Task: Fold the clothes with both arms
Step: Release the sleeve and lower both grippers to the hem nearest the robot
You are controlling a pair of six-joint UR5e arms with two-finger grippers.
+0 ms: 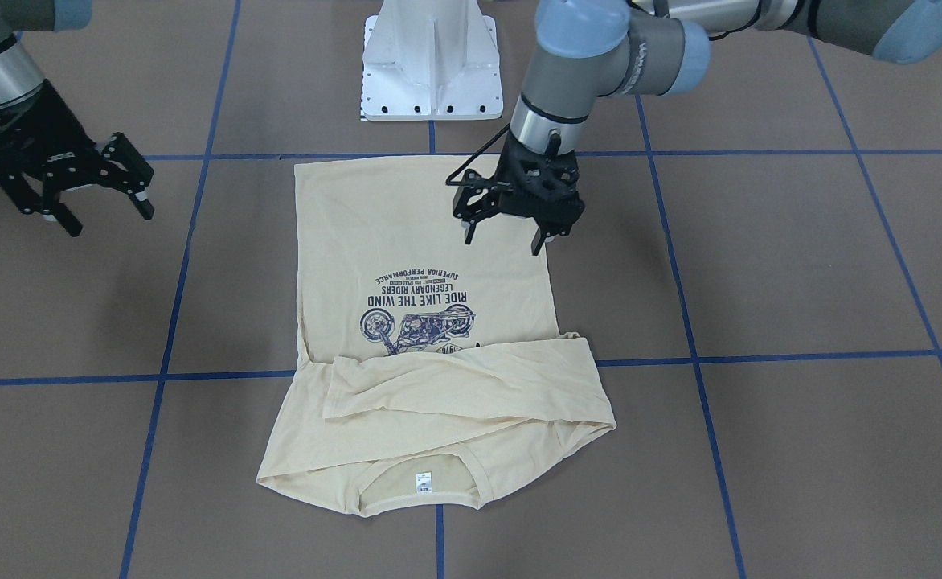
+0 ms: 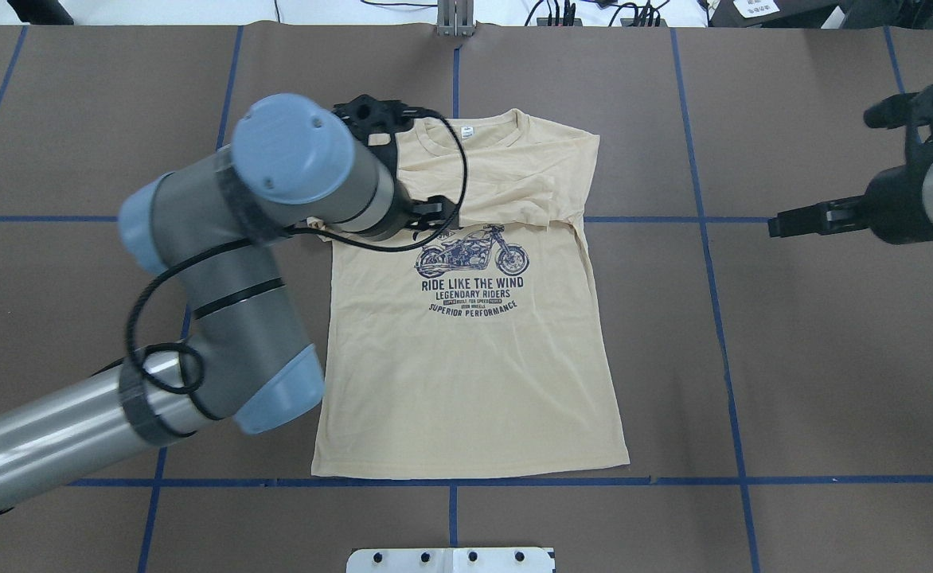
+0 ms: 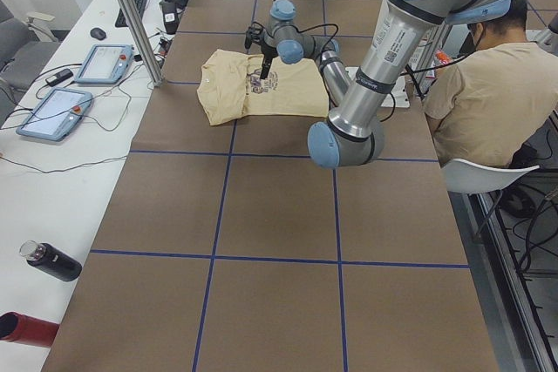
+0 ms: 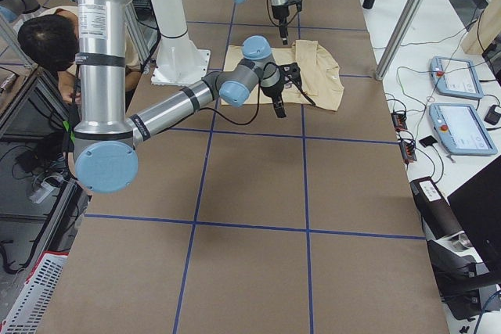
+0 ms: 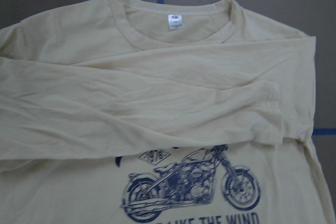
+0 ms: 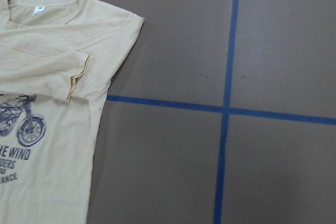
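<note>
"RIDE LIKE THE WIND" (shirt [image 2: 466, 382])

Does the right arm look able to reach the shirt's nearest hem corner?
Likely yes: the right gripper hangs open beside the shirt, with bare table up to the hem corner; the left gripper hovers farther off.

The left arm [image 2: 228, 318] reaches over the shirt [image 1: 407, 241]. The left gripper [image 1: 503, 240] points down at a tilt above the shirt, its 2 fingers spread apart. The right gripper [image 1: 109, 219] hangs well clear of the shirt's side, tilted, fingers likewise spread.
</note>
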